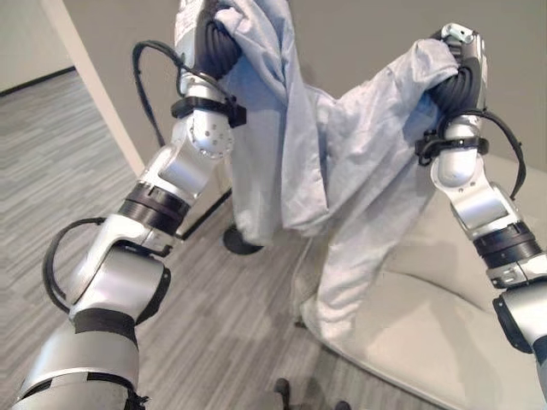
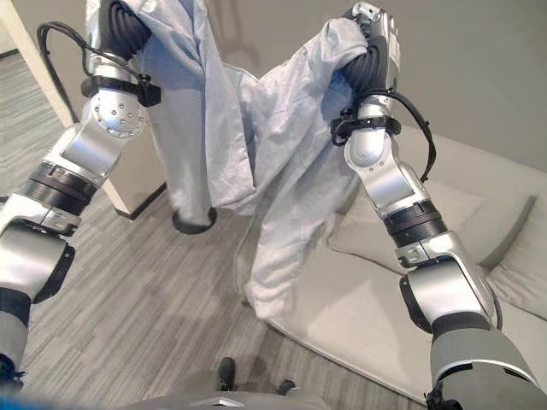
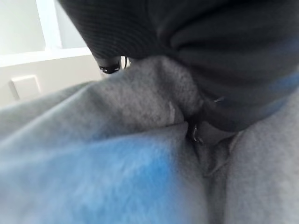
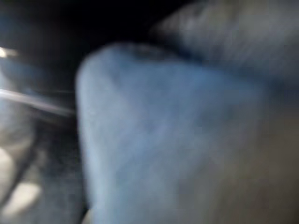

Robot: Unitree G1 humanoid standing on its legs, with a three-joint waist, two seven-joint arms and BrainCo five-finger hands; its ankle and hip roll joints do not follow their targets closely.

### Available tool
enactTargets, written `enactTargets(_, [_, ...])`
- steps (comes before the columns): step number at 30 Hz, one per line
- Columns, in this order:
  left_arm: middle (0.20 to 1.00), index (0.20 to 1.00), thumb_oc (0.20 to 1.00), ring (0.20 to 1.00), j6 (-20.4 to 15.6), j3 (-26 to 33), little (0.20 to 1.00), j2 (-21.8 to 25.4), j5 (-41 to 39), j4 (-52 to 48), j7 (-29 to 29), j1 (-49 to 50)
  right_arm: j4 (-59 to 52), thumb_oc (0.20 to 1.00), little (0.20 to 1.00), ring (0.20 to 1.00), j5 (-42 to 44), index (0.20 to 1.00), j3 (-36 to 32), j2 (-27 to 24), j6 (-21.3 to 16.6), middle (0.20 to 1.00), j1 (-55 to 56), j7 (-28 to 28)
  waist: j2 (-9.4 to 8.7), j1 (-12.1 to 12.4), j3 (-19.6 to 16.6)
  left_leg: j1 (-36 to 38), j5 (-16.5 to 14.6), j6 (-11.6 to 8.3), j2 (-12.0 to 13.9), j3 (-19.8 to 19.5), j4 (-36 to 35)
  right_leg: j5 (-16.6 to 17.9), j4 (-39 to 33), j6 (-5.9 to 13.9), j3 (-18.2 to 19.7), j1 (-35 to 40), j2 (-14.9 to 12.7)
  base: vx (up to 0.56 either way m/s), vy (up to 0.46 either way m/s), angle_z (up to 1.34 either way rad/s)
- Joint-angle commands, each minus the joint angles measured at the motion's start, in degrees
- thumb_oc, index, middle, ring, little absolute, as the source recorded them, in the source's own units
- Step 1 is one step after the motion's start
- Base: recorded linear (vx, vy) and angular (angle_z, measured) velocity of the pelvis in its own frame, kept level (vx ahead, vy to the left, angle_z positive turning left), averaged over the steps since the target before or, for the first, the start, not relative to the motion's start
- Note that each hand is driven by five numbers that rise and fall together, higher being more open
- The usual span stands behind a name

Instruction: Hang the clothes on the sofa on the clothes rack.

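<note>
Grey garment (image 1: 342,171) held aloft, stretched between both raised hands. Left robot hand (image 1: 214,43) at 11 o'clock and right robot hand (image 1: 457,73) at 1 o'clock are draped in cloth; fingers are nearly closed on it. Garment's hem hangs over the sofa (image 1: 427,325) edge, above the floor (image 1: 214,325).

Garment (image 1: 342,162) above sofa (image 1: 444,333), seemingly clear.
</note>
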Motion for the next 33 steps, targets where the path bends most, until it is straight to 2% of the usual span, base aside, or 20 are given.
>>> enactTargets(1, [0.2,0.2,0.2,0.2,-2.04,1.47,0.2,0.61,0.48,2.21,0.74,-3.25,-1.09,0.2,0.2,0.2,0.78,0.2,-1.93,-1.79,-1.88,0.2,-1.47,-1.23,-0.36,1.87,-4.33,-4.97,2.73,-1.85,3.63,-1.37,-6.71,6.36,-9.63,4.89,-3.94,1.57,3.11,-0.01,0.193,-0.11])
enactTargets(2, [0.2,0.2,0.2,0.2,-2.0,1.61,0.2,0.64,0.19,2.44,1.06,-3.5,-1.2,0.2,0.2,0.2,0.96,0.2,-2.29,-2.25,-1.85,0.2,-1.21,-1.55,-0.76,1.45,-4.03,-6.41,3.27,-2.67,6.5,-1.63,-7.64,5.93,-9.54,5.51,-3.99,1.13,1.95,0.0,0.274,-0.14])
enactTargets(5, [0.2,0.2,0.2,0.2,-1.94,1.79,0.2,0.09,0.01,2.52,1.74,-3.1,-2.11,0.2,0.2,0.2,0.96,0.2,-3.71,-3.13,-1.61,0.2,0.22,-2.53,-0.68,0.67,-3.9,-7.24,4.19,-3.53,11.37,-1.36,-10.76,4.02,-8.8,6.19,-4.08,1.41,0.79,0.07,0.27,-0.07])
enactTargets(6, [0.2,0.2,0.2,0.2,-1.85,1.95,0.2,-0.23,-0.02,2.45,1.77,-2.65,-2.62,0.2,0.2,0.2,0.95,0.2,-4.61,-3.47,-1.55,0.2,1.22,-2.8,-0.31,0.45,-3.96,-7.1,4.22,-3.63,12.28,-1.03,-11.5,3.3,-8.61,6.24,-4.08,1.88,0.47,0.13,0.321,0.16])
enactTargets(8, [0.2,0.2,0.2,0.2,-1.9,2.1,0.2,-1.38,-0.01,2.23,1.39,-2.09,-2.95,0.2,0.2,0.2,0.17,0.2,-5.56,-3.95,-1.3,0.2,2.96,-2.87,1.51,0.43,-4.91,-3.81,5.88,-5.58,14.74,-0.88,-13.59,3.42,-8.2,6.71,-3.94,2.5,-0.14,0.12,0.33,-0.04])
enactTargets(9, [0.2,0.2,0.2,0.2,-1.88,2.12,0.2,-1.5,0.02,2.21,1.39,-2.03,-3.03,0.2,0.2,0.2,0.14,0.2,-5.62,-4.03,-1.29,0.2,3.14,-2.86,1.67,0.46,-4.85,-3.69,5.87,-5.71,14.89,-1.01,-13.63,3.41,-8.19,6.66,-4.03,2.65,0.04,0.08,0.332,-0.1])
enactTargets(11, [0.2,0.2,0.2,0.2,-1.94,1.3,0.2,-2.19,0.11,2.39,1.06,-3.15,-3.64,0.2,0.2,0.2,-0.31,0.2,-6.64,-3.53,-0.88,0.2,3.01,-3.32,2.76,0.19,-5.0,-2.46,6.84,-6.7,12.64,-2.05,-13.0,6.1,-8.55,7.33,-4.12,1.99,-3.84,0.06,0.449,0.15])
enactTargets(13, [0.2,0.2,0.2,0.2,-2.01,1.2,0.2,-2.21,0.29,2.12,0.98,-3.5,-3.93,0.2,0.2,0.2,-0.63,0.2,-7.13,-2.82,-0.77,0.2,3.71,-3.33,2.6,0.05,-5.06,-2.12,6.39,-6.37,11.66,-1.94,-12.39,7.35,-9.03,7.33,-4.04,1.8,-5.19,0.05,0.319,0.16])
enactTargets(14, [0.2,0.2,0.2,0.2,-1.97,0.82,0.2,-2.27,0.49,1.98,0.73,-3.98,-4.01,0.2,0.2,0.2,-0.92,0.2,-7.13,-2.34,-0.49,0.2,3.76,-3.0,2.35,0.05,-5.03,-1.73,5.98,-6.0,10.86,-1.78,-11.91,8.15,-9.03,7.33,-4.03,1.47,-6.12,0.09,0.442,0.19])
enactTargets(15, [0.2,0.2,0.2,0.2,-1.87,0.54,0.2,-1.32,0.97,1.21,0.45,-3.83,-4.52,0.2,0.2,0.2,-1.17,0.2,-7.63,-1.09,-0.13,0.2,3.91,-3.07,1.51,0.24,-4.97,-0.91,4.54,-4.69,9.06,-1.03,-10.98,9.49,-8.51,7.33,-3.79,0.5,-8.02,0.07,0.311,0.13])
enactTargets(20, [0.2,0.2,0.2,0.2,-1.22,1.18,0.2,0.35,1.6,-0.47,0.62,-3.19,-5.05,0.2,0.2,0.2,-1.35,0.2,-7.68,0.71,0.47,0.2,3.91,-2.4,0.54,0.99,-5.13,0.89,2.59,-2.29,6.99,0.5,-10.37,9.92,-4.95,7.33,-4.24,-0.79,-10.45,0.07,0.246,-0.09])
enactTargets(22, [0.2,0.2,0.2,0.2,-1.05,1.49,0.2,-0.42,1.7,-0.92,0.53,-2.11,-6.17,0.2,0.2,0.2,-1.35,0.2,-8.58,0.85,0.41,0.2,5.64,-2.25,-0.07,0.53,-5.17,1.35,2.42,-1.6,5.94,0.14,-10.74,8.98,-2.6,6.96,-1.73,-1.11,-9.13,0.13,0.167,-0.1])
enactTargets(23, [0.2,0.2,0.2,0.2,-1.29,1.19,0.2,-0.8,1.86,-0.77,0.08,-1.59,-5.33,0.2,0.2,0.2,-1.24,0.2,-8.59,-0.16,0.46,0.2,5.62,-2.05,-0.31,0.56,-5.58,2.07,2.48,-1.45,5.31,-0.01,-11.35,8.36,-2.89,6.78,-0.51,-1.18,-6.95,0.17,0.129,0.15])
enactTargets(25, [0.2,0.2,0.2,0.2,-1.29,1.1,0.2,-0.92,1.77,-0.32,-0.2,-1.58,-4.57,0.2,0.2,0.2,-0.98,0.2,-8.28,-0.58,0.33,0.2,5.18,-2.05,-0.23,0.58,-5.76,2.69,2.68,-1.55,5.26,0.12,-12.09,8.33,-3.33,6.63,-0.49,-1.29,-5.94,0.1,0.067,0.24])
enactTargets(26, [0.2,0.2,0.2,0.2,-1.04,0.74,0.2,-1.21,1.81,-0.07,-0.48,-1.45,-3.86,0.2,0.2,0.2,-0.1,0.2,-7.9,-0.9,0.14,0.2,4.66,-2.08,0.02,0.19,-5.53,3.81,3.05,-1.37,4.47,-0.22,-13.37,8.31,-3.76,6.08,0.15,-3.77,-2.71,0.06,0.038,0.35])
enactTargets(27, [0.2,0.2,0.2,0.2,-1.04,0.77,0.2,-1.22,1.8,-0.05,-0.48,-1.48,-3.79,0.2,0.2,0.2,-0.06,0.2,-7.84,-0.93,0.1,0.2,4.58,-2.08,0.13,0.17,-5.54,3.85,3.04,-1.42,4.58,-0.26,-13.5,8.23,-3.66,6.04,0.12,-3.82,-2.61,0.05,0.068,0.3])
enactTargets(28, [0.2,0.2,0.2,0.2,-0.83,0.49,0.2,-1.58,1.95,0.28,-0.49,-1.8,-3.56,0.2,0.2,0.2,0.2,0.2,-7.62,-1.38,-0.17,0.2,3.94,-2.29,0.11,-0.4,-4.88,4.24,3.14,-1.29,3.76,-0.35,-13.72,8.66,-4.09,5.83,0.5,-5.41,-0.79,0.0,0.023,0.38])
enactTargets(29, [0.2,0.2,0.2,0.2,-0.85,0.5,0.2,-1.61,1.95,0.39,-0.47,-1.96,-3.39,0.2,0.2,0.2,0.26,0.2,-7.54,-1.44,-0.25,0.2,3.72,-2.31,0.24,-0.46,-4.76,4.27,3.01,-1.33,3.86,-0.45,-13.68,8.58,-4.04,5.79,0.4,-5.35,-0.69,0.0,0.041,0.4])
enactTargets(30, [0.2,0.2,0.2,0.2,-0.96,0.24,0.2,-2.61,1.83,0.58,-0.36,-1.33,-2.35,0.2,0.2,0.2,0.34,0.2,-7.67,-3.03,-0.08,0.2,3.28,-2.54,0.04,-1.13,-4.05,4.23,3.08,-1.12,2.77,-1.29,-13.5,8.1,-6.33,6.06,1.32,-4.48,0.68,0.04,-0.003,0.39])
enactTargets(33, [0.2,0.2,0.2,0.2,-0.96,-0.37,0.2,-2.77,2.23,1.61,-0.75,-2.24,-1.47,0.2,0.2,0.2,0.52,0.2,-5.65,-3.23,-0.32,0.2,0.68,-2.19,0.01,-1.55,-4.34,5.69,2.65,-1.54,3.13,-1.07,-13.86,9.92,-9.36,6.24,1.81,-3.11,1.31,0.07,-0.054,0.25])
